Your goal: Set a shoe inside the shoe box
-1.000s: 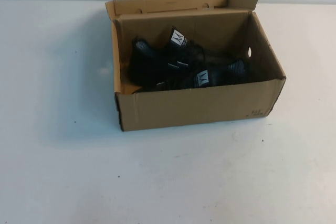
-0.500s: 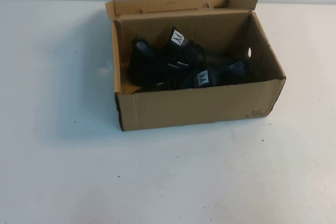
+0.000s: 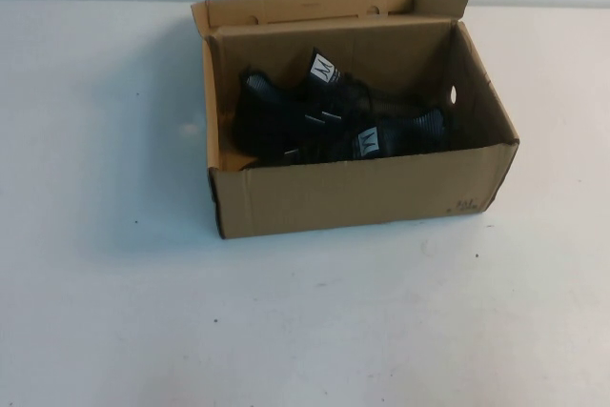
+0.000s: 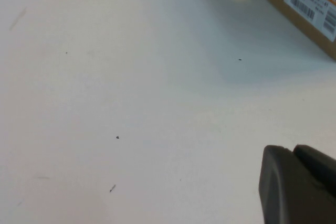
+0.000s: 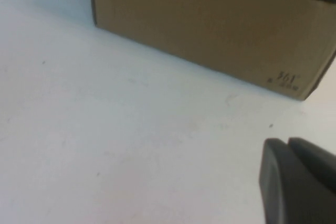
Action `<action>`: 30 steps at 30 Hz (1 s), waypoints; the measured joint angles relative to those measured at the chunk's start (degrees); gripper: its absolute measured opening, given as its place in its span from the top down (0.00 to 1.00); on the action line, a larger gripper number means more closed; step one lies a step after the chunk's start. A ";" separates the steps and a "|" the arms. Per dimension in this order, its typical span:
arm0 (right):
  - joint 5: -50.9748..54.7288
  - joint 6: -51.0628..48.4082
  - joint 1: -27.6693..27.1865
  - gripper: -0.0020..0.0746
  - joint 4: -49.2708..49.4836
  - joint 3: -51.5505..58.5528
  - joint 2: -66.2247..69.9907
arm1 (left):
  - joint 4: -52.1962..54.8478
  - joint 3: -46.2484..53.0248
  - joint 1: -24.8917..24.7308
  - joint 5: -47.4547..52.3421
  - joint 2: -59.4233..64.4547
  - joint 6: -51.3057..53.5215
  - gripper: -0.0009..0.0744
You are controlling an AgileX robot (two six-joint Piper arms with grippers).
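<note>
High view: the table (image 3: 114, 312) carries the open shoe box (image 3: 362, 193), lid flap up at the far side, with two black shoes inside; one shoe (image 3: 315, 102) leans there. Left gripper (image 4: 299, 184) and right gripper (image 5: 299, 182) hang over bare table.

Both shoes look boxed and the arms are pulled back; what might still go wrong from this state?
1. The two black mesh sneakers lie piled crosswise in the brown corrugated cardboard box, one tongue standing high, so the open lid flap may not close flat.
2. The left gripper and right gripper sit low over the white table, the right facing the box front; a careless move might nudge the box.
</note>
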 joint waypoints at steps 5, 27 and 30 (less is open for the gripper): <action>-17.28 0.00 0.00 0.99 -0.94 4.04 0.00 | 0.00 0.00 0.00 0.00 0.00 0.00 0.99; -26.66 -3.90 -13.21 0.99 3.42 15.19 -12.11 | 0.00 0.00 0.00 0.09 0.00 0.00 0.99; -25.84 -3.90 -13.21 0.99 3.52 15.19 -12.11 | 0.00 0.00 0.00 0.09 0.00 0.00 0.99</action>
